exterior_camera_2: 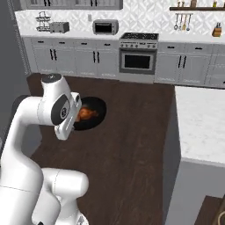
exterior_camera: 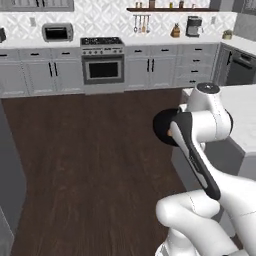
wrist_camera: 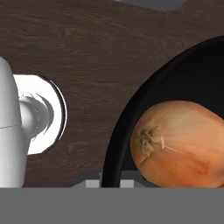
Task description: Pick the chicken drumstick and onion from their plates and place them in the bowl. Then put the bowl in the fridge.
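A white robot arm holds a glossy black bowl (exterior_camera_2: pixel 90 113) out over the dark wooden floor (exterior_camera: pixel 90 165), mid-room, with the kitchen cabinets (exterior_camera: pixel 150 70) well beyond it. The hand (wrist_camera: pixel 109 183) is clenched on the bowl's rim, its fingertips straddling the wall at the near edge. Inside the bowl, just past the hand, lies the onion (wrist_camera: pixel 179 142); beside it rests the chicken drumstick (exterior_camera_2: pixel 86 114). Both foods seem loaded, so the fridge trip is likely under way. Carrying well probably means keeping the bowl level and turning slowly, since a rim grip could let it tip.
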